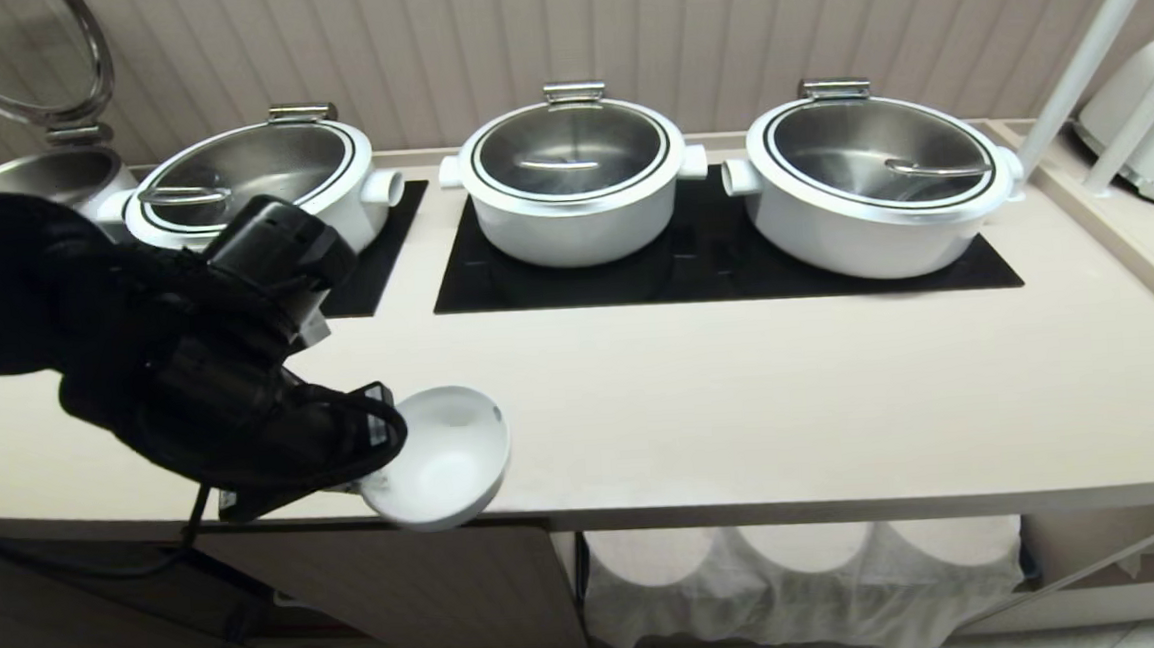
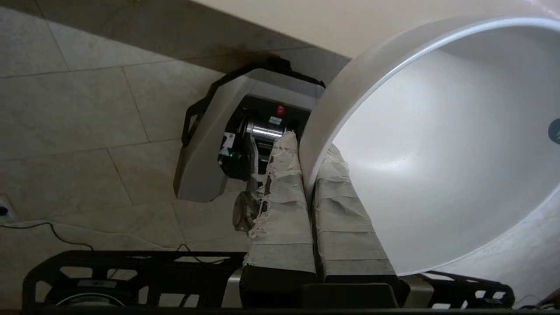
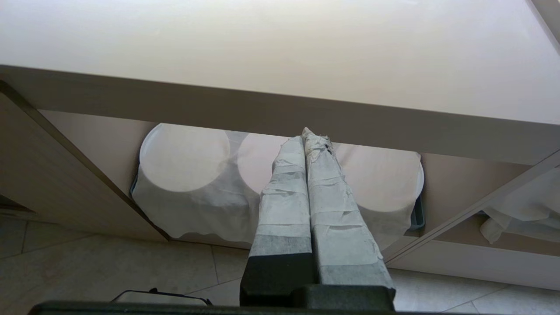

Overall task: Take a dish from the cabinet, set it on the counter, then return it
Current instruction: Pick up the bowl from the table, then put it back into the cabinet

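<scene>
My left gripper [image 1: 378, 471] is shut on the rim of the dish [image 1: 442, 455], a small deep white bowl, and holds it tilted in the air at the counter's [image 1: 742, 404] front edge, left of centre. In the left wrist view the two taped fingers [image 2: 284, 205] pinch the dish's [image 2: 437, 144] wall, one inside and one outside. The cabinet [image 1: 403, 585] stands below the counter, with one plain door under the dish. My right gripper [image 3: 305, 136] is shut and empty, parked low in front of the open cabinet shelf [image 3: 437, 175].
Four big white lidded pots [image 1: 576, 179] [image 1: 874, 181] [image 1: 258, 178] stand on black hob panels [image 1: 714, 275] at the back of the counter. Round things covered by a white cloth [image 1: 803, 581] fill the open shelf below. White poles [image 1: 1101, 41] rise at the right.
</scene>
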{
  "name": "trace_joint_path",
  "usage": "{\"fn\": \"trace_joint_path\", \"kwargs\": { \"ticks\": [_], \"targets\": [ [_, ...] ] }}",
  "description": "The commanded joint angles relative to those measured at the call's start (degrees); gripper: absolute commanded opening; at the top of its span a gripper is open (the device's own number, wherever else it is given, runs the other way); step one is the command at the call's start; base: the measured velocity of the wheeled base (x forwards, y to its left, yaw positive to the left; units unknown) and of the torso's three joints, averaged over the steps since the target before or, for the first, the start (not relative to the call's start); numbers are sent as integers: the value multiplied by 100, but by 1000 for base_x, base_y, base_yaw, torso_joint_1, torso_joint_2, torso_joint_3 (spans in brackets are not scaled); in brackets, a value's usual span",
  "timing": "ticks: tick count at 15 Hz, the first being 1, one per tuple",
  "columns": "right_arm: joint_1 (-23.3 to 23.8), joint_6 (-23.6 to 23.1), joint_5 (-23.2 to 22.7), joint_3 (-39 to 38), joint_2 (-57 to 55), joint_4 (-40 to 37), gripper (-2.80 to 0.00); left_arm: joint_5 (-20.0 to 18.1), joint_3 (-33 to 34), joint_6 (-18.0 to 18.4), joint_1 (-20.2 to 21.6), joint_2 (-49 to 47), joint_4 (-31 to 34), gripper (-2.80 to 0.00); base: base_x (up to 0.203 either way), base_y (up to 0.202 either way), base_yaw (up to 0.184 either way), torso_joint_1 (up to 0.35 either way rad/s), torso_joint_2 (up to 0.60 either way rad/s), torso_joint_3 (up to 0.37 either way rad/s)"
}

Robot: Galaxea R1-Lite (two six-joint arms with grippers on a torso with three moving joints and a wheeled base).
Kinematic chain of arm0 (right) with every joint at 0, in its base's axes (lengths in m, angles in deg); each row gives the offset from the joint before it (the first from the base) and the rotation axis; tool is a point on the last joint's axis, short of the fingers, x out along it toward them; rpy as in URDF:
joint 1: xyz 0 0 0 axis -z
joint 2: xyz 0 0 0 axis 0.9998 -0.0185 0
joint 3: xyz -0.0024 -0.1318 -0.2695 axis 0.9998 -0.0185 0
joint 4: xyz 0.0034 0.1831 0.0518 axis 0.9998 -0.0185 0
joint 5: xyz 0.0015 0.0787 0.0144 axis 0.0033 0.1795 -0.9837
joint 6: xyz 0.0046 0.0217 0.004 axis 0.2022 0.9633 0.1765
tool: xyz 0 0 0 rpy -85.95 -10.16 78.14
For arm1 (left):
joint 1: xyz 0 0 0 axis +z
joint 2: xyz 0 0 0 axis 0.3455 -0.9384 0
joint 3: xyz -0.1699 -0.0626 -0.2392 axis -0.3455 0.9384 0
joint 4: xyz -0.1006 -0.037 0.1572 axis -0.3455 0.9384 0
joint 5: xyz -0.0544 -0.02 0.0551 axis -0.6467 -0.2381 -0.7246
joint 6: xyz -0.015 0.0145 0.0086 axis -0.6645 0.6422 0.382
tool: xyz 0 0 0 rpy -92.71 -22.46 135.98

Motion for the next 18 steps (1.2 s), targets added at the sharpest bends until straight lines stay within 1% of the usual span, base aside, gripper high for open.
{"fn": "trace_joint_path", "kwargs": {
  "ticks": [1, 5, 12, 15, 18],
  "targets": [
    [-6, -3, -7, 0, 0, 1, -280, 11, 550, -20, 0, 465, -105, -280, 0, 0, 0, 0, 0, 0],
    [2, 3, 1, 0, 0, 1, -280, 41, 1264, -24, 0, 945, -336, -280, 0, 0, 0, 0, 0, 0],
    [0, -1, -5, 0, 0, 1, -280, 34, 2007, -33, -24, 1497, -487, -280, 0, 0, 0, 0, 0, 0],
    [-5, 4, -2, 0, 0, 1, -280, 22, 2281, -55, -129, 1787, -490, -280, 0, 0, 0, 0, 0, 0],
    [-6, 0, -7, 0, 0, 1, -280, 9, 2759, -80, -216, 2187, -491, -280, 0, 0, 0, 0, 0, 0]
  ]
}}
